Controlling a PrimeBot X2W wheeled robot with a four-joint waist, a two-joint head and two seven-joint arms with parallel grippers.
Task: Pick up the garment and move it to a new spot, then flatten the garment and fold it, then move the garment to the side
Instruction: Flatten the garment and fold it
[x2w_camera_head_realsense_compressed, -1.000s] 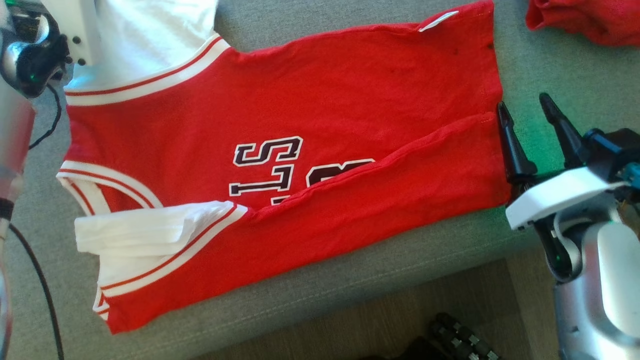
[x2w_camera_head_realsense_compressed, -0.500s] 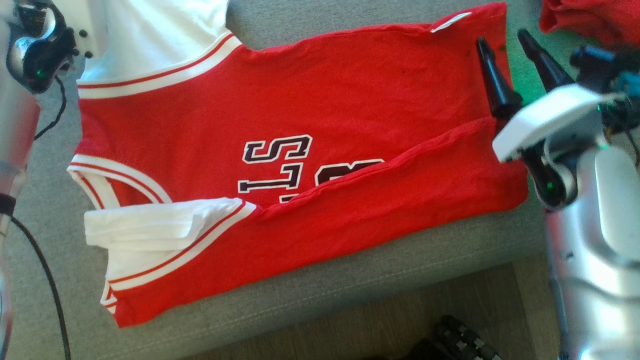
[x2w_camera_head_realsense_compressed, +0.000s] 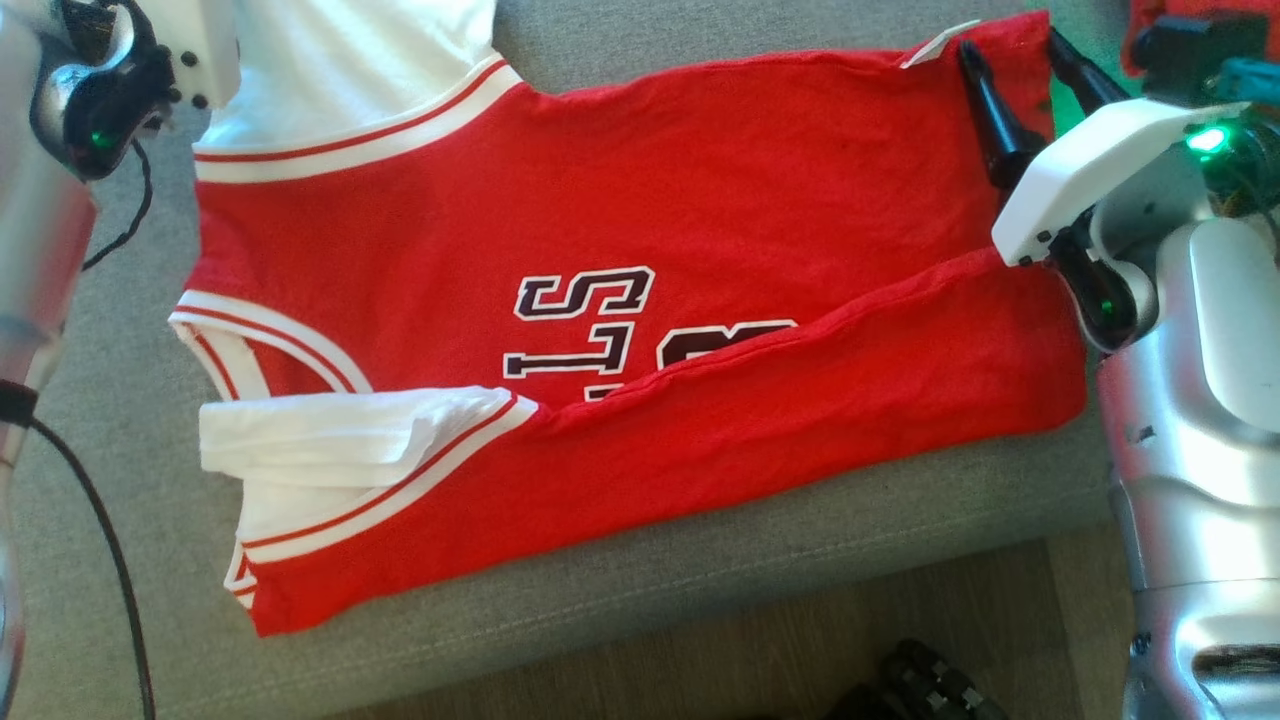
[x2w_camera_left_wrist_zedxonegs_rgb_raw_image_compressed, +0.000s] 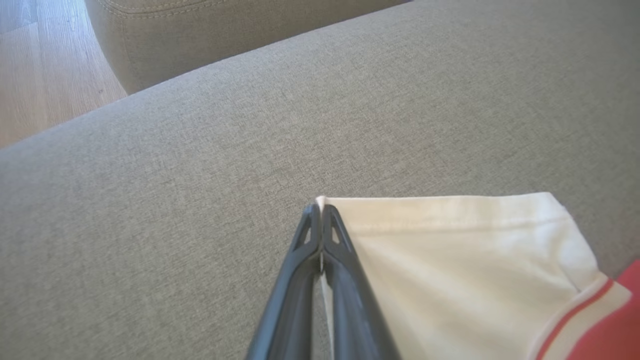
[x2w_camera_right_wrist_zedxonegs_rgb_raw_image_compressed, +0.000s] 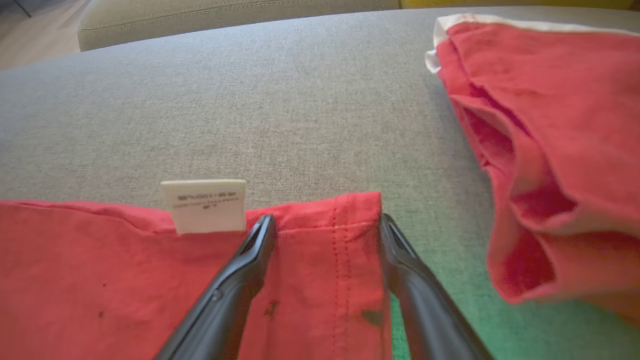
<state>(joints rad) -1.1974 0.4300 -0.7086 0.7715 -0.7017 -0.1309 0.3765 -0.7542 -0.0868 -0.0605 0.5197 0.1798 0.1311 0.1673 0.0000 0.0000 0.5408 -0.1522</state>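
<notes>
Grey cushion (x2w_camera_head_realsense_compressed: 700, 590) carries red jersey (x2w_camera_head_realsense_compressed: 700, 200), spread flat, near edge folded over the lettering. Second red garment (x2w_camera_right_wrist_zedxonegs_rgb_raw_image_compressed: 550, 125) bunched at far right, apart. Left gripper (x2w_camera_left_wrist_zedxonegs_rgb_raw_image_compressed: 320, 210): fingers clenched on far-left white sleeve (x2w_camera_left_wrist_zedxonegs_rgb_raw_image_compressed: 450, 260) corner. Right gripper (x2w_camera_right_wrist_zedxonegs_rgb_raw_image_compressed: 325, 225): fingers released, straddling hem's far-right corner, just beside white label (x2w_camera_right_wrist_zedxonegs_rgb_raw_image_compressed: 204, 204).

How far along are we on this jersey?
Done: jersey laid flat on the cushion, near side folded over the lettering. In hand: left gripper shut on the white sleeve, right gripper open astride the far hem corner. Left: far-side fold, moving it aside.
</notes>
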